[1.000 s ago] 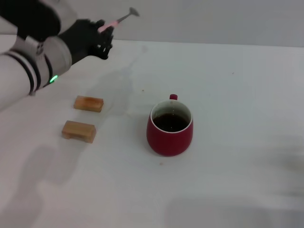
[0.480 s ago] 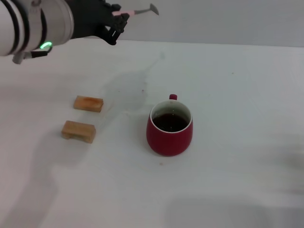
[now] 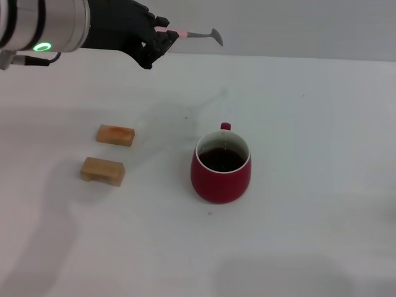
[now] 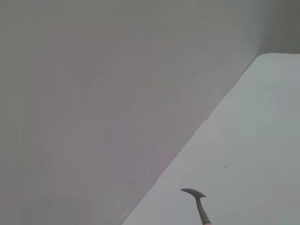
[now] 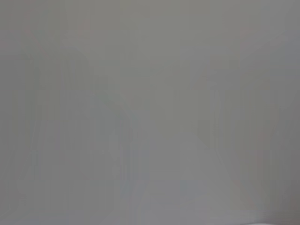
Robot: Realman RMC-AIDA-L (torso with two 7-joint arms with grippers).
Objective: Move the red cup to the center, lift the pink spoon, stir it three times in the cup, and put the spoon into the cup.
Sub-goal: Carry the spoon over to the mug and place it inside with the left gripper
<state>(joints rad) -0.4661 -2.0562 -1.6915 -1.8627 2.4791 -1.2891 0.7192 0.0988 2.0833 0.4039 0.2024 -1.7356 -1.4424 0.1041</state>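
Note:
The red cup (image 3: 221,168) stands upright near the middle of the white table (image 3: 309,124), with dark brown liquid inside and its small handle pointing away from me. My left gripper (image 3: 162,38) is shut on the pink spoon (image 3: 192,34) and holds it high in the air, up and to the left of the cup. The spoon lies nearly level, its grey bowl pointing right. The bowl also shows in the left wrist view (image 4: 197,199). My right gripper is out of view.
Two tan wooden blocks (image 3: 115,134) (image 3: 103,170) lie on the table to the left of the cup. A grey wall runs behind the table's far edge. The right wrist view shows only plain grey.
My left gripper has carried the spoon to the right and a little higher, closer to above the cup. The spoon has levelled out. The cup and blocks have not moved.

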